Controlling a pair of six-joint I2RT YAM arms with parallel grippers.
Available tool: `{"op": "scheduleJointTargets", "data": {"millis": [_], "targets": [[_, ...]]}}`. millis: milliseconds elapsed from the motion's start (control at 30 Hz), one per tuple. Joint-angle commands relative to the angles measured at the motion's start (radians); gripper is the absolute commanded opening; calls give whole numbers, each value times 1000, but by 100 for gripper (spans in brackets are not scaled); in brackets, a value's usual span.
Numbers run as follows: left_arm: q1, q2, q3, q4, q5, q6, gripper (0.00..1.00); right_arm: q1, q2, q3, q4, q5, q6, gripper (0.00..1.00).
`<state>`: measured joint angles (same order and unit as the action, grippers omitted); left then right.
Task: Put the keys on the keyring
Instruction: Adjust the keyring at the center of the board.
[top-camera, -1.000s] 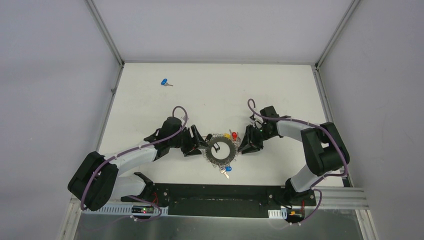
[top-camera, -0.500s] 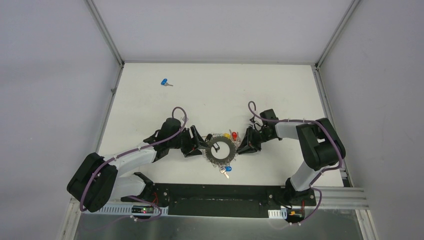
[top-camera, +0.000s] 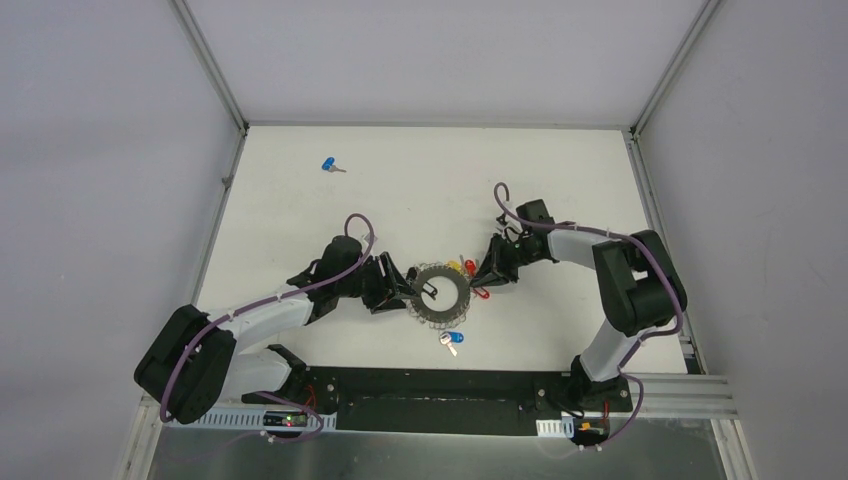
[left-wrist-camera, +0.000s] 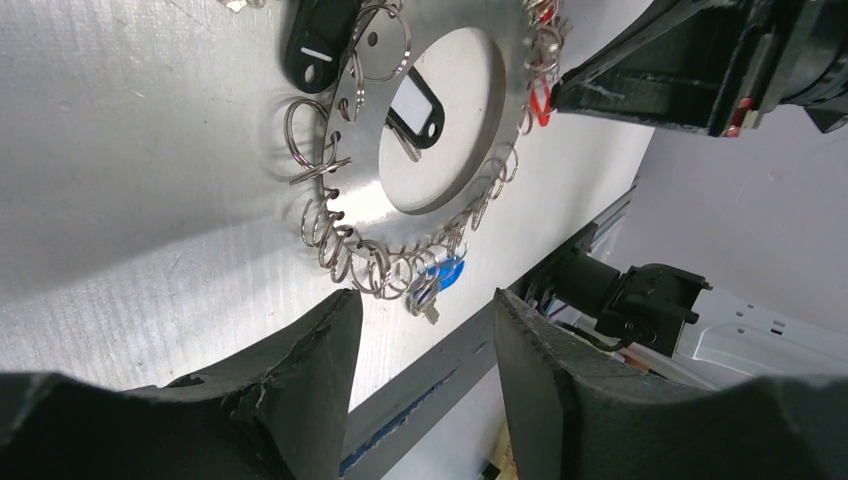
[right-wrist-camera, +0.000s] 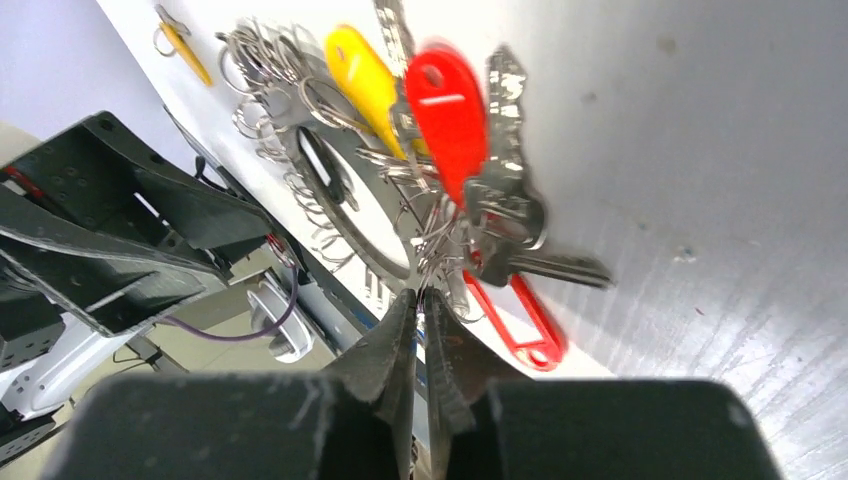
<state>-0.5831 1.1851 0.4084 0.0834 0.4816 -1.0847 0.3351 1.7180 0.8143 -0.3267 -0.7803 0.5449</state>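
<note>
Remote view: my left gripper (top-camera: 405, 285) stands with fingers apart just left of the keyring (left-wrist-camera: 365, 190), which lies flat near the desk's (top-camera: 560, 180) middle. My right gripper (right-wrist-camera: 420, 295) is pinched almost together at the keyring's fringe of small rings (right-wrist-camera: 305, 200). One blue key (top-camera: 328, 165) lies toward the far left corner.

Keyring (top-camera: 441, 294) centred on the table (top-camera: 580, 170)
The left end effector (top-camera: 405, 288) is positioned at its left edge, the right end effector (top-camera: 481, 280) at its right; one key (top-camera: 332, 166) is seen far behind, leftward.
</note>
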Motion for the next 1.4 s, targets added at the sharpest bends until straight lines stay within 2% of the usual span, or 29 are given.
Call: {"op": "scheduleJointTargets", "data": {"millis": [0,233,500,733,1000,1367], "targets": [[-8,-34,-8,-1,-1,18,53,-7,-17,83,-76,46,-60,9],[-7,-44,-24,-5,-9,16,57,12,-93,81,-186,130,-135,18],[-7,-19,-39,-4,2,2,57,166,-146,95,-241,234,-132,26],[-18,15,-21,-5,11,3,56,243,-131,131,-231,235,-103,29],[-81,105,39,-15,-5,17,54,288,-114,150,-223,241,-89,33],[-96,74,133,-236,-106,97,49,353,-56,210,-219,244,-71,33]]}}
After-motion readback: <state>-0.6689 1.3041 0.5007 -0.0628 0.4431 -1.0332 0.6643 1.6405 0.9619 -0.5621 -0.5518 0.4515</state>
